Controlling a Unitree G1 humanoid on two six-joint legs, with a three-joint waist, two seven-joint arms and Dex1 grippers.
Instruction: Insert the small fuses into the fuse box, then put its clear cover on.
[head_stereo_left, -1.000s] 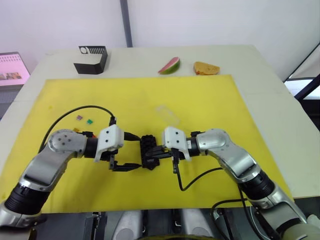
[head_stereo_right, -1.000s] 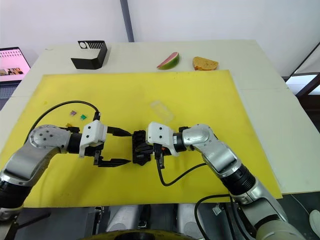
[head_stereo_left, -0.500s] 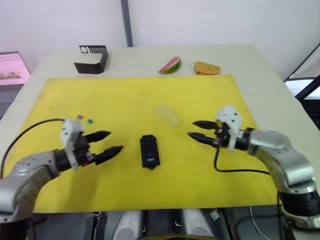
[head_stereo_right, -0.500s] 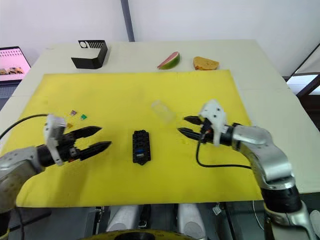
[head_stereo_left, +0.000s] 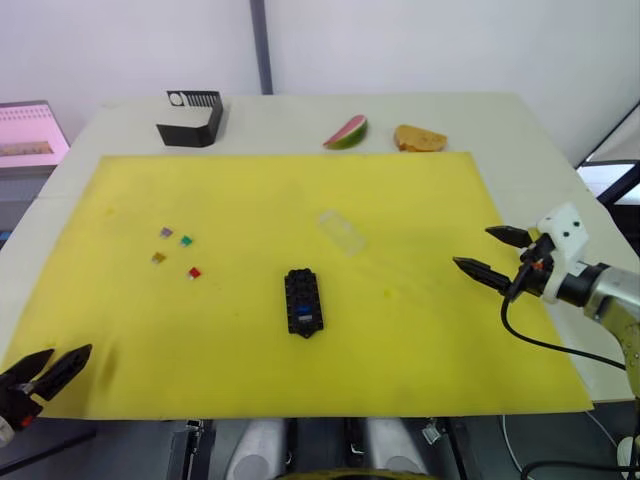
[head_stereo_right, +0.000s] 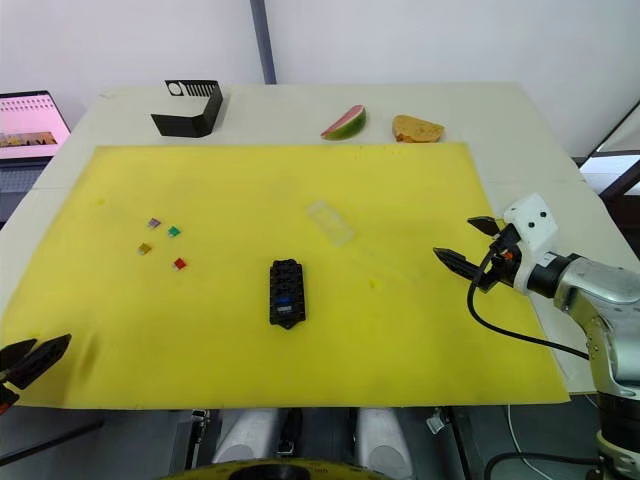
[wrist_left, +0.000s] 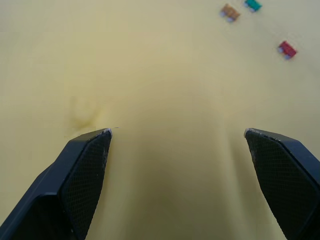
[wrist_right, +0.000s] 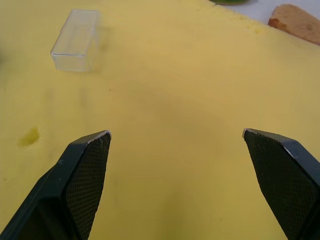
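Both grippers, left and right, hung released and empty at the mat's edges. The fuse box lay mid-mat, loose fuses far-left, the clear cover just beyond.

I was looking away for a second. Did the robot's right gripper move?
Yes. The right gripper was right at the fuse box; it has pulled away to the robot's right, near the yellow mat's right edge, open.
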